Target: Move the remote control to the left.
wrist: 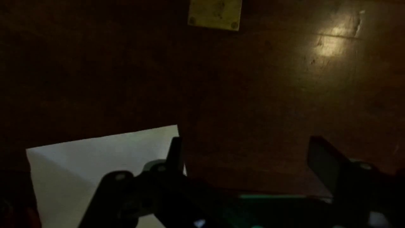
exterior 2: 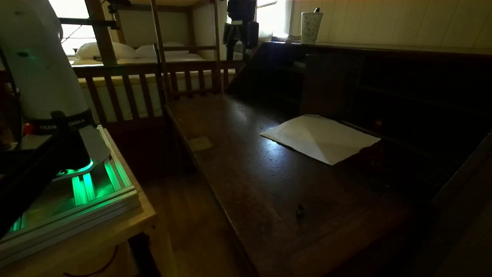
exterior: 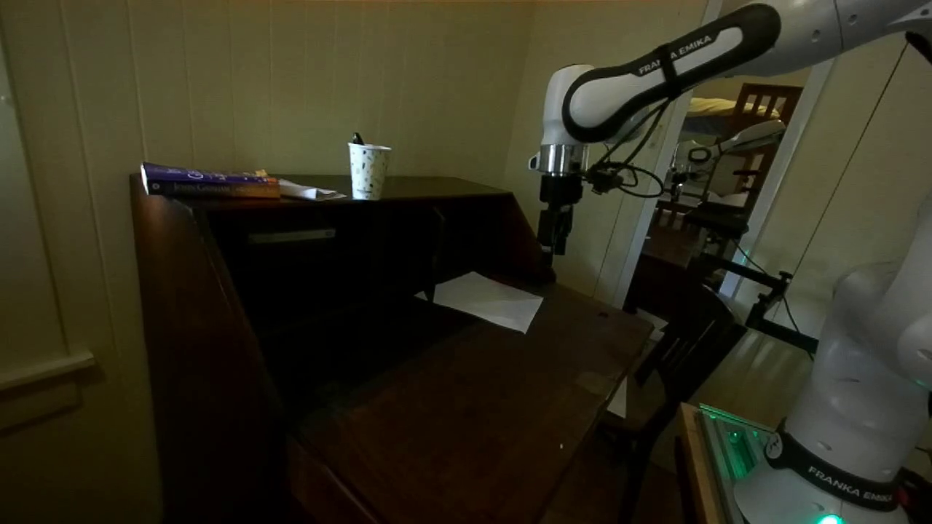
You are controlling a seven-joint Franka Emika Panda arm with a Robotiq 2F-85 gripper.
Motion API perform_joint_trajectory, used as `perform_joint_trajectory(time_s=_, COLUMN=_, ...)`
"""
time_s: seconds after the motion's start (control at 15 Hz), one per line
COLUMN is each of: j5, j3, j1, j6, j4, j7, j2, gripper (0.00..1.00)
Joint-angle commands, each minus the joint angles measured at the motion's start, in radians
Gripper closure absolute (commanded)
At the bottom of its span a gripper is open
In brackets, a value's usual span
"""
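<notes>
Dimly lit desk (exterior 2: pixel 265 188) (bed (exterior 2: pixel 134 70) beyond).

In the wrist view, the pincer (wrist: pixel 246 142) partly hides the paper (wrist: pixel 91 158), cropped below.

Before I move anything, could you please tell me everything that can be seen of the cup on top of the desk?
The cup is white with small dark marks, looks like paper, and widens toward its rim. It stands upright, its base resting on the top of the dark desk, seemingly close to the front edge. A slim dark thing sticks up above the rim; what it is, and what else is inside, I cannot tell.
</notes>
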Motion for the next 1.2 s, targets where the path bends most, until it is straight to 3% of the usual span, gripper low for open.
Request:
perform_joint_trajectory(time_s=0.0, j5=0.129, j3=-0.041, j1=-0.049, j6=0.04, j4=0.211, j7=0.029, j2=0.223, gripper=0.0)
perform_joint_trajectory(time_s=0.6, j5=0.321, j3=-0.066, j1=-0.252, j6=0.216, j4=0.698, j7=0.177, j2=0.662, gripper=0.0)
perform_joint_trajectory(time_s=0.67, j5=0.276, j3=-0.05, j1=-0.23, j6=0.216, j4=0.561, j7=0.134, j2=0.56, gripper=0.0)
perform_joint_trajectory(time_s=1.0, j5=0.286, j3=-0.049, j1=-0.269, j6=0.223, j4=0.675, j7=0.168, j2=0.652, gripper=0.0)
perform_joint_trajectory(time_s=1.13, j5=0.324, j3=-0.053, j1=-0.287, j6=0.331, j4=0.745, j7=0.231, j2=0.731, gripper=0.0)
